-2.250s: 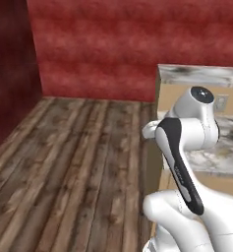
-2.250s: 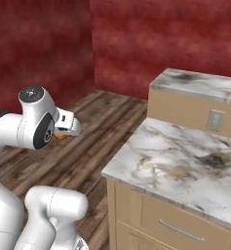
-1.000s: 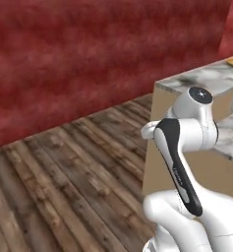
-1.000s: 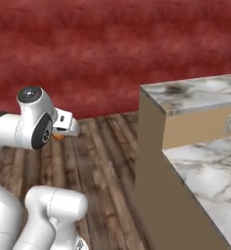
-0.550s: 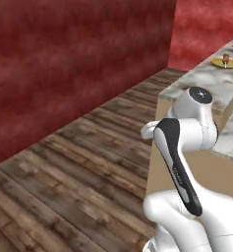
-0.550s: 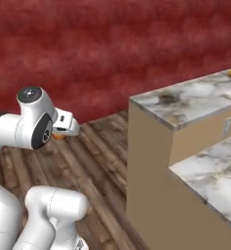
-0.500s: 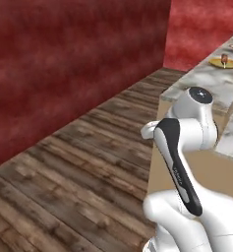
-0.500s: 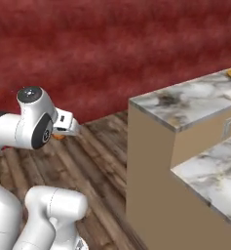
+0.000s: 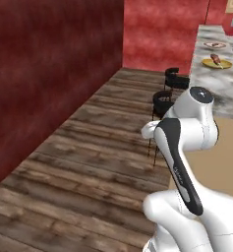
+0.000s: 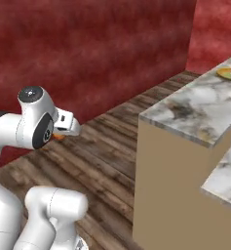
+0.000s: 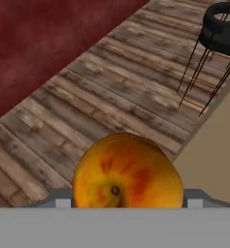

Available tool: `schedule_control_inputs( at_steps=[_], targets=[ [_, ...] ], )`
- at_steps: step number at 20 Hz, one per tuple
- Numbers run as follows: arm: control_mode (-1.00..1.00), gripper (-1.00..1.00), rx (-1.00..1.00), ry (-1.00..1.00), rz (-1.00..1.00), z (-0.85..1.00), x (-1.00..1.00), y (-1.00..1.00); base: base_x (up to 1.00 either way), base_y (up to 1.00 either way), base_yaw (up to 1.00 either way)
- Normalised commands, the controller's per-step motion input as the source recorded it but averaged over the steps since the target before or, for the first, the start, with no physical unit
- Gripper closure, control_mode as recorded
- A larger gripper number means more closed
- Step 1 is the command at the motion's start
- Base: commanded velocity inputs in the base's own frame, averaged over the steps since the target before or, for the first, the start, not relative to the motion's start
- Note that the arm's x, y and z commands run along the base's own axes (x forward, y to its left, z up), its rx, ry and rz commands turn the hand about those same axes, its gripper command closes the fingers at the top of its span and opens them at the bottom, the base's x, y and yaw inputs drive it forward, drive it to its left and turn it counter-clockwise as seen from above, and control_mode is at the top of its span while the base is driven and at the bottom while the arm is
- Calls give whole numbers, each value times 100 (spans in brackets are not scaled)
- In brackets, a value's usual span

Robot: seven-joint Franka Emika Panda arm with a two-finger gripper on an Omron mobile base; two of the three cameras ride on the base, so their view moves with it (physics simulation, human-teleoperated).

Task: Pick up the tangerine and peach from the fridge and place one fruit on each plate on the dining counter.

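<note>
In the hand view a peach (image 11: 127,170), orange-red with darker blotches, sits close to the camera with my gripper (image 11: 127,202) shut on it above a wooden floor. From the right base view a sliver of the peach (image 10: 58,137) peeks out under the hand, held left of the dining counter (image 10: 195,110). Far along the dining counter (image 9: 221,88) lie a yellow-green plate (image 9: 217,63) and a white red-rimmed plate (image 9: 215,45), each with brown food. The yellow-green plate (image 10: 229,73) also shows at the right edge. The tangerine and the fridge are out of view.
Two black stools (image 9: 163,101) stand on the wood floor beside the counter's tan front; one stool (image 11: 223,29) is ahead of the hand. A red wall (image 9: 49,74) runs along the left. A lower marbled worktop (image 10: 224,180) lies at the right.
The whole scene has swung as the base moved: the dining counter with its plates and the stools have come into view. The arm keeps its pose with the peach held.
</note>
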Motion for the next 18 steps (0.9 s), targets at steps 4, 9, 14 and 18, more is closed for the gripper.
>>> schedule_control_inputs(
  at_steps=[4, 9, 14, 18],
  targets=[
    [100, 100, 0, 0, 0, 0, 0, 0, 100, 100, -49],
    [100, 100, 0, 0, 0, 0, 0, 0, 100, 100, -52],
    [100, 100, 0, 0, 0, 0, 0, 0, 100, 100, -56],
    [100, 100, 0, 0, 0, 0, 0, 0, 100, 95, -61]
  ],
)
